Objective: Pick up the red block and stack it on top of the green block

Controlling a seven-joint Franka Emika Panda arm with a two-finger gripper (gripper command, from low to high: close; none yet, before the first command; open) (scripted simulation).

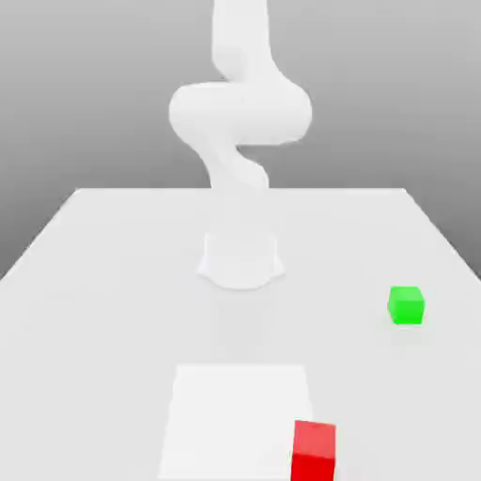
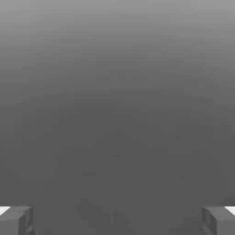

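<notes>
I judge that I am at the very start: nothing is picked, nothing is stacked, and the reach for the red cube is not yet begun. My white jointed arm (image 1: 240,113) rises from its round base (image 1: 240,261) at the middle of the table, toward the far side.

In the hand view my pincer (image 2: 117,220) stands spread as wide as it goes, its two grey fingertips (image 2: 16,220) at the opposite edges of the picture with nothing but bare grey between them. It has hold of nothing.

Going from the exterior view's left to its right: a pale, lighter square patch (image 1: 235,413) lies on the near part of the flat white matte table (image 1: 94,310). At that patch's near right corner sits the small, smooth, bright red block (image 1: 314,451), at the very near edge of the picture. Farther off and well to the right sits the small, smooth, bright green block (image 1: 406,305), well apart from the red one.

The next move, as I reckon it, calls for swinging toward the near right, bringing my spread fingers over the red block, squaring them to its faces and descending around it.

The room behind is plain grey, shading lighter with height.
</notes>
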